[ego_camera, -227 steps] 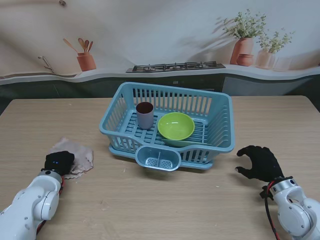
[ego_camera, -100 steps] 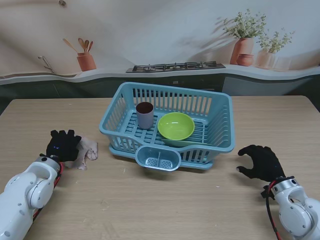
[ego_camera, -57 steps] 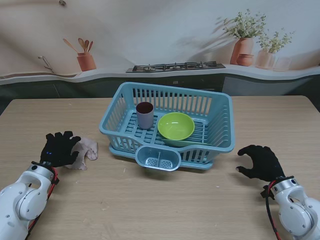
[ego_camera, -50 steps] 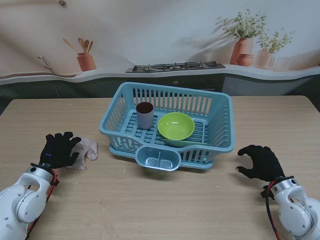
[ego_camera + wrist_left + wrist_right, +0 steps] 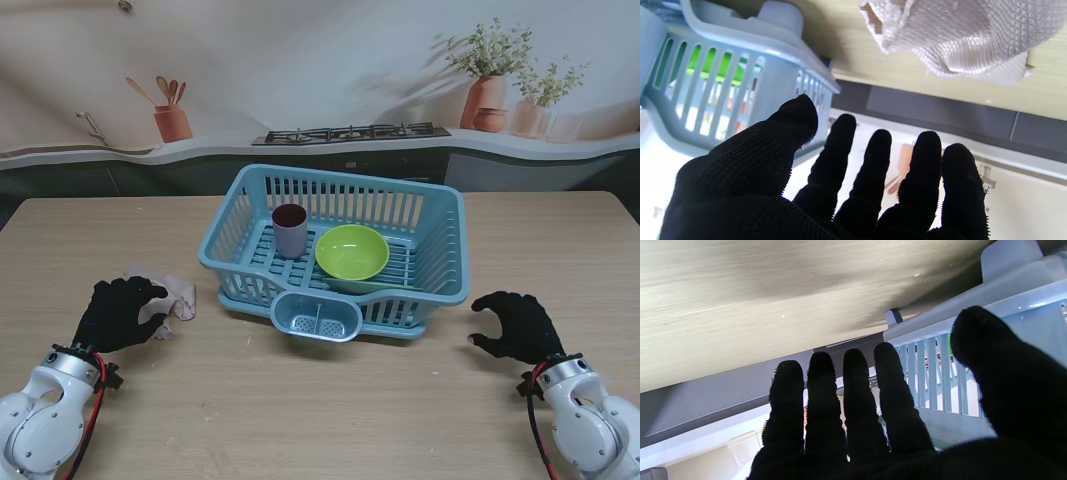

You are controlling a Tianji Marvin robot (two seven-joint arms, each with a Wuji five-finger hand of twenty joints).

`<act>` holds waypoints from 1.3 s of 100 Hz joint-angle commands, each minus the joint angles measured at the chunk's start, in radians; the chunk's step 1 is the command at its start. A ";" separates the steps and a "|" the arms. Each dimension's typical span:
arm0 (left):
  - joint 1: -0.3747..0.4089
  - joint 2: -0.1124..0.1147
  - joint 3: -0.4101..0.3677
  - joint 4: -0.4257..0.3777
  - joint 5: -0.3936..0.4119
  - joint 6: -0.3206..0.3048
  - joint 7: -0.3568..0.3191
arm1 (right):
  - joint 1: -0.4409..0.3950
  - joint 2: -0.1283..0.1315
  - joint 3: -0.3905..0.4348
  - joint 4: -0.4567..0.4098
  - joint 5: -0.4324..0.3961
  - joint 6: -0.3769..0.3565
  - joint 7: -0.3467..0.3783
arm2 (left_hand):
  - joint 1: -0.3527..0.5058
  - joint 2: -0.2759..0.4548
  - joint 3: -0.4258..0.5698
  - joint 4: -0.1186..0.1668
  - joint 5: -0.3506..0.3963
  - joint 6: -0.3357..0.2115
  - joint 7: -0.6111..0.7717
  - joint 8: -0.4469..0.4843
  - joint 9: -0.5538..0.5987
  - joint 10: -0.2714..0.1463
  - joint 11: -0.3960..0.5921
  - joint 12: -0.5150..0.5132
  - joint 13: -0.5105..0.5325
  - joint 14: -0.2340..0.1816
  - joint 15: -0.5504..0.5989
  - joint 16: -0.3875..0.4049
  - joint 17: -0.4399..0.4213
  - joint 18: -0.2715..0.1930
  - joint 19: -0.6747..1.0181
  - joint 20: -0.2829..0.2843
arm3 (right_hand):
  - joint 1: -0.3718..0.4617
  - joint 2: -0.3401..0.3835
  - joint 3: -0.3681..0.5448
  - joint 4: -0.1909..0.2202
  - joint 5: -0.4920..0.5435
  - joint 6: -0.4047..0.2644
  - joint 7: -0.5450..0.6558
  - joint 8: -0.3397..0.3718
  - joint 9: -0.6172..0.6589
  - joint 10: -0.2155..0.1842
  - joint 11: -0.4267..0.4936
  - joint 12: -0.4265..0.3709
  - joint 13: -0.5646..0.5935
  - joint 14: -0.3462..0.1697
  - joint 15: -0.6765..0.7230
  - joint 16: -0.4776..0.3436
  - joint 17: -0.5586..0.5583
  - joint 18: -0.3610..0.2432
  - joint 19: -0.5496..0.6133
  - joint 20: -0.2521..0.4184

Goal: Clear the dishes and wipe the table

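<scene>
The rack [image 5: 440, 275] is light blue. The bowl [image 5: 352, 251] is lime green. The cup [image 5: 290, 230] is grey-lilac with a dark red inside. The cloth [image 5: 960, 36] is pale pink, waffle-textured. Both gloves [image 5: 118, 312] are black; the table [image 5: 330, 410] is light wood grain.

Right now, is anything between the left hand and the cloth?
Nothing visible. The left hand sits open just on the near side of the cloth, and the left wrist view shows no object between its fingers and the cloth. The basket stands off to the right.
</scene>
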 commanded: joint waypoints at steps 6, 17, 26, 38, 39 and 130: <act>0.039 -0.011 -0.017 -0.050 -0.021 -0.011 -0.022 | 0.001 -0.004 -0.005 0.003 0.003 -0.005 0.002 | 0.013 0.020 -0.002 0.031 0.030 -0.003 -0.015 -0.001 0.004 0.002 0.005 0.011 0.026 0.012 0.010 0.012 0.003 -0.006 0.032 -0.013 | -0.016 -0.014 -0.019 0.011 -0.044 0.027 0.004 0.007 -0.044 0.001 0.016 0.005 -0.026 0.003 0.007 0.005 -0.022 -0.004 -0.017 0.009; 0.074 -0.015 -0.037 -0.096 -0.065 -0.019 -0.061 | 0.002 -0.005 -0.006 0.005 0.006 -0.010 -0.004 | 0.006 0.022 -0.004 0.030 0.027 0.004 -0.022 -0.008 0.004 0.003 0.003 0.010 0.026 0.013 0.012 0.014 0.005 -0.006 0.034 -0.012 | -0.015 -0.015 -0.023 0.012 -0.075 0.035 0.034 0.021 -0.066 0.002 0.043 0.015 -0.037 0.002 0.023 0.013 -0.027 -0.002 -0.014 0.014; 0.089 -0.017 -0.047 -0.114 -0.093 -0.029 -0.075 | 0.004 -0.006 -0.007 0.009 0.007 -0.017 -0.009 | 0.001 0.024 -0.011 0.029 0.032 0.006 -0.024 -0.012 0.010 0.007 0.006 0.011 0.035 0.017 0.017 0.016 0.015 -0.005 0.041 -0.008 | -0.017 -0.017 -0.026 0.012 -0.101 0.041 0.065 0.036 -0.084 0.004 0.071 0.025 -0.046 0.002 0.042 0.022 -0.032 -0.008 -0.010 0.019; 0.097 -0.021 -0.051 -0.125 -0.142 -0.041 -0.093 | 0.008 -0.007 -0.008 0.017 0.007 -0.028 -0.019 | -0.004 0.023 -0.014 0.029 0.035 0.006 -0.024 -0.016 0.013 0.006 0.006 0.012 0.040 0.016 0.021 0.017 0.022 -0.006 0.045 -0.005 | -0.021 -0.016 -0.035 0.012 -0.138 0.052 0.093 0.048 -0.112 0.011 0.106 0.036 -0.061 0.001 0.069 0.035 -0.038 -0.015 -0.004 0.026; 0.097 -0.021 -0.052 -0.125 -0.146 -0.043 -0.095 | 0.008 -0.007 -0.009 0.017 0.008 -0.028 -0.019 | -0.005 0.024 -0.014 0.029 0.035 0.005 -0.024 -0.017 0.013 0.006 0.006 0.012 0.041 0.016 0.021 0.017 0.023 -0.006 0.046 -0.005 | -0.021 -0.016 -0.037 0.012 -0.141 0.052 0.096 0.048 -0.114 0.012 0.110 0.037 -0.063 0.001 0.072 0.036 -0.038 -0.016 -0.003 0.027; 0.112 -0.013 -0.079 -0.135 -0.264 -0.103 -0.213 | -0.019 -0.009 -0.002 -0.010 0.032 -0.050 0.008 | 0.058 -0.106 0.135 0.028 -0.042 -0.045 -0.044 -0.018 -0.063 -0.075 -0.027 -0.002 -0.011 -0.077 -0.050 -0.013 -0.006 -0.091 -0.039 -0.058 | -0.029 0.044 -0.147 0.027 -0.239 0.066 0.135 0.062 -0.190 0.012 0.182 0.054 -0.116 -0.008 0.127 0.061 -0.074 -0.041 -0.001 0.053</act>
